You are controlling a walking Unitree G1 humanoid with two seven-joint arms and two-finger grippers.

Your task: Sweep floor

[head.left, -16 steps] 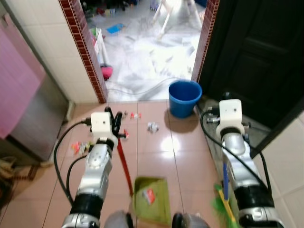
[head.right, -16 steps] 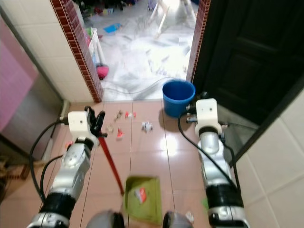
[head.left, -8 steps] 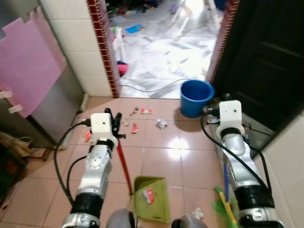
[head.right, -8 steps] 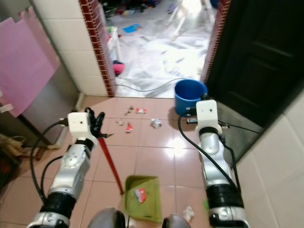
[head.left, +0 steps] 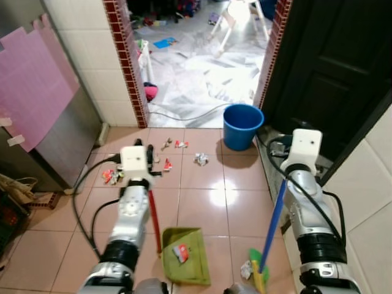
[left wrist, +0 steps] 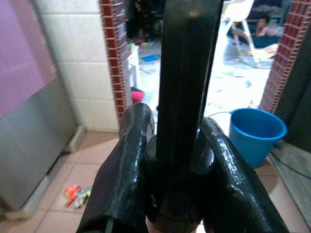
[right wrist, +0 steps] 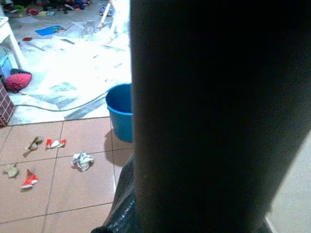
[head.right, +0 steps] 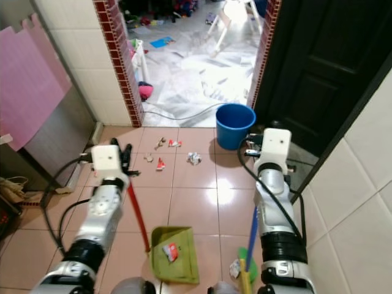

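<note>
A green dustpan (head.left: 185,256) lies on the brown tiles just in front of me, with a red-and-white wrapper (head.left: 179,252) inside it. Its red handle (head.left: 153,214) rises to my left gripper (head.left: 149,164), which is shut on it; in the left wrist view the fingers (left wrist: 132,160) clasp the dark handle (left wrist: 182,97). My right gripper (head.left: 277,150) is shut on the blue broom handle (head.left: 274,214). The broom's green bristles (head.left: 257,269) rest beside a crumpled white paper (head.left: 247,269). Further ahead lie a white paper ball (head.left: 200,159) and red scraps (head.left: 166,164).
A blue bucket (head.left: 242,125) stands by the doorway, next to a dark door (head.left: 331,67). More wrappers (head.left: 110,176) lie near a grey cabinet with a pink sheet (head.left: 37,92). A brick-red door frame (head.left: 125,61) opens onto a littered white floor with a cable (head.left: 184,116).
The camera has shifted. The broom now slants, with its bristles swung left toward the dustpan and the crumpled paper. The left gripper still holds the dustpan handle.
</note>
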